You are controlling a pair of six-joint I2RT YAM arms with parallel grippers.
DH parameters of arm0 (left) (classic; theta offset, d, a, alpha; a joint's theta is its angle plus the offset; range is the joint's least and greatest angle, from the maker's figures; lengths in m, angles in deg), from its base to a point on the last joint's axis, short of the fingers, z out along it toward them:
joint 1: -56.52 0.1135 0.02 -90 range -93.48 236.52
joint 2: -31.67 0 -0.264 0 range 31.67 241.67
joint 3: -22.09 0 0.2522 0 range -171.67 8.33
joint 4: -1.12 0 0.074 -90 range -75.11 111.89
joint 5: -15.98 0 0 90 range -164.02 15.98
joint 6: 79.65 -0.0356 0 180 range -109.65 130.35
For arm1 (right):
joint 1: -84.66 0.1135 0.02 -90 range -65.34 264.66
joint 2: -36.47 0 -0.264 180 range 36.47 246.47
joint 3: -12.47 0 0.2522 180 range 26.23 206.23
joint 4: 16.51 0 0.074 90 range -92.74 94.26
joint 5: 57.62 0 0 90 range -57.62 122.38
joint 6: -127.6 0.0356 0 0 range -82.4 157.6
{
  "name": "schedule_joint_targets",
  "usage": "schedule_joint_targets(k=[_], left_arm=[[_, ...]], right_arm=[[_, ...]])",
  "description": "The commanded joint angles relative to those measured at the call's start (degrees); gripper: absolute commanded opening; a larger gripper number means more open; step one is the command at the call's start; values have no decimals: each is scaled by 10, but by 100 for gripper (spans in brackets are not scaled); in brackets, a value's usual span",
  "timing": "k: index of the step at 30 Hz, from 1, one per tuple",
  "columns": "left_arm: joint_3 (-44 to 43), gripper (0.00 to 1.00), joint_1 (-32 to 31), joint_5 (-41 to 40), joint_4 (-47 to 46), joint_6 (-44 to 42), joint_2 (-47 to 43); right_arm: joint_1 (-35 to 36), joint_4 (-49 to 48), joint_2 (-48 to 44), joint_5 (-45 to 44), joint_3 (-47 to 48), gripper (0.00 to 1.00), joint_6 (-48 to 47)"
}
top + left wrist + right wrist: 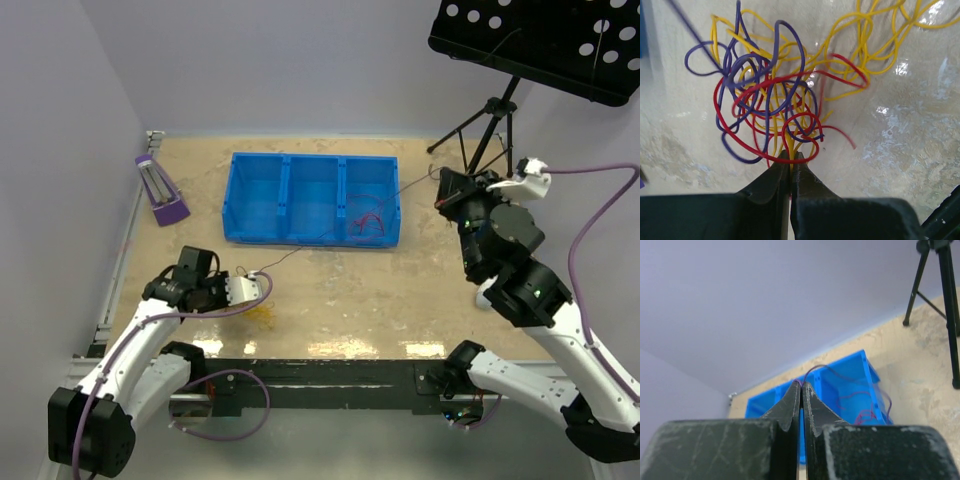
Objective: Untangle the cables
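Note:
The cables [775, 100] are a clump of yellow, purple and red wires lying on the table in front of my left gripper [791, 156]. It is shut on yellow strands at the clump's near edge. In the top view the left gripper [258, 288] is at the front left, with the clump [262, 312] just beside it. One thin purple wire [330, 232] stretches from there across the blue bin to my right gripper [441, 190], which is raised at the right and shut on its end [801, 383]. A few red wires [366, 221] lie in the bin's right compartment.
A blue three-compartment bin [285, 197] stands at the back centre and also shows in the right wrist view [842, 385]. A purple and white object [160, 190] lies at the back left. A black tripod [487, 125] with a perforated stand stands at the back right.

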Motion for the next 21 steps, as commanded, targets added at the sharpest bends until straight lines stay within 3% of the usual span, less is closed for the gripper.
schedule_joint_targets(k=[1,21], left_arm=[[26,6,3,-36,-28,-13,-1],[70,7,4,-70,-79,-24,10]], right_arm=[[-2,-25,6,-40,72,0,-41],[-2,-82,53,-109,290,0,-197]])
